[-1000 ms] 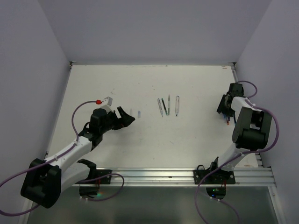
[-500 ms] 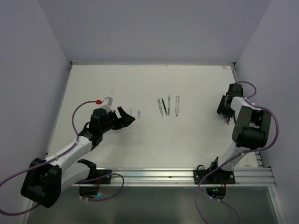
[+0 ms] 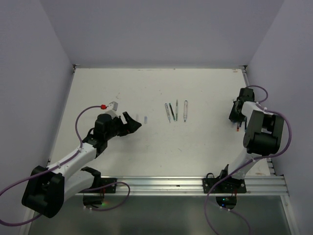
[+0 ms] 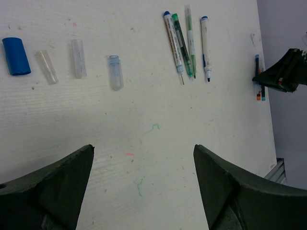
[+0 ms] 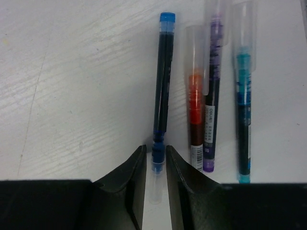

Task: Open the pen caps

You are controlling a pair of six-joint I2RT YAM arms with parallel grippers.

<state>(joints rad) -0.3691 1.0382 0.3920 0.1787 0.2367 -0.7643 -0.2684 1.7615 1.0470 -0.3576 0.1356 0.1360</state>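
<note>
Right fingers (image 5: 135, 184) closing on clear cap (image 5: 156, 178) of blue pen (image 5: 163, 81) | left fingers (image 4: 53, 191) apart

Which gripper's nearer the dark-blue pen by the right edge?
Right. The right gripper straddles the capped end of the dark-blue pen; the left gripper hovers open far across the table, near the loose caps.

white table (image 4: 144, 191), flecked with little green and red ink marks (image 4: 152, 127); blue cap (image 4: 16, 56) vivid, other caps (image 4: 78, 58) clear, one tinted pale blue; dark blue pen (image 5: 163, 81) with a bright blue tip, orange-red pen (image 5: 195, 100), purple pen (image 5: 212, 96), teal pen (image 5: 243, 110); right gripper (image 5: 155, 148) matt black
</note>
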